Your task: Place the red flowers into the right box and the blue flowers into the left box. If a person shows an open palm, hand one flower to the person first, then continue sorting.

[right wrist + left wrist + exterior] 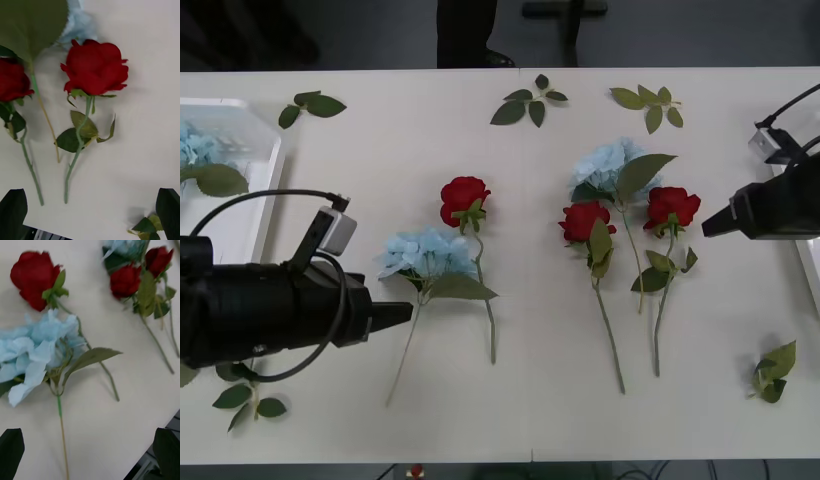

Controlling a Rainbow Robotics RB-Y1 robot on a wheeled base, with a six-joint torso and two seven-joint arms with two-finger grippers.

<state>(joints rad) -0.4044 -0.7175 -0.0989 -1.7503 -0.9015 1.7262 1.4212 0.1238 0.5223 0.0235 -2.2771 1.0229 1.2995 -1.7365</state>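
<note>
Three red flowers lie on the table: one (464, 198) left of centre and two (585, 220) (671, 207) right of centre. One blue flower (425, 252) lies beside the left rose, another (610, 165) sits between the right pair, and a third (195, 146) rests in the left box (265, 150). My left gripper (395, 315) hovers open just left of the near blue flower (37, 348), its stem running between the black fingers (11, 452). My right gripper (710, 225) is open beside the rightmost rose (95, 67). Only the rim of the right box (808, 262) shows.
Loose leaf sprigs lie along the far side (310, 105) (530, 103) (648, 100), at the near right (775, 370) and the near left (245, 395). A person's dark legs (465, 35) stand beyond the table's far edge.
</note>
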